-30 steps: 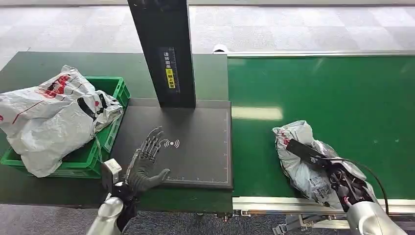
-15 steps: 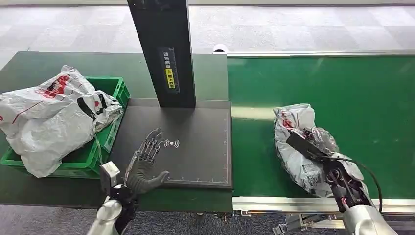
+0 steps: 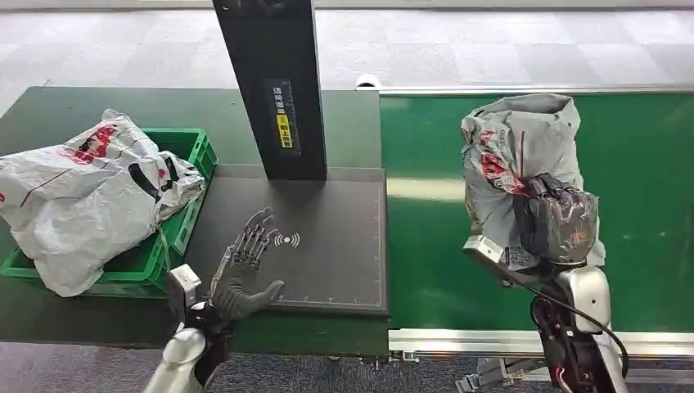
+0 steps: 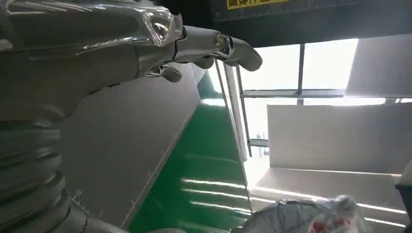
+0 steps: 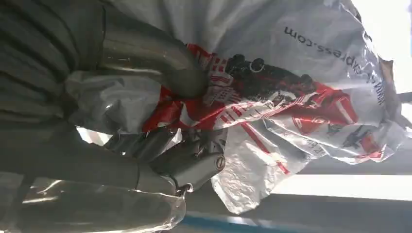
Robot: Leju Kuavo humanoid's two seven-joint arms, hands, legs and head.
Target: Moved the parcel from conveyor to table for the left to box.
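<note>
A crumpled grey parcel bag with red print (image 3: 511,164) hangs in the air above the green conveyor belt (image 3: 638,205), gripped by my right hand (image 3: 556,225). The right wrist view shows the thumb and fingers (image 5: 187,162) dug into the same parcel (image 5: 301,92). My left hand (image 3: 245,274) hovers open over the near edge of the dark scanner pad (image 3: 327,246), fingers spread, holding nothing. In the left wrist view the left hand (image 4: 145,48) reaches over the pad, and the parcel (image 4: 311,221) shows in a corner.
A green crate (image 3: 184,147) at the left of the table holds another large white parcel bag (image 3: 82,196). A black scanner post (image 3: 274,86) rises from the back of the pad. The conveyor's metal rail (image 3: 458,340) runs along the front edge.
My right hand has lifted the parcel off the belt, raising it up and turning it upright. The left hand has stayed over the pad.
</note>
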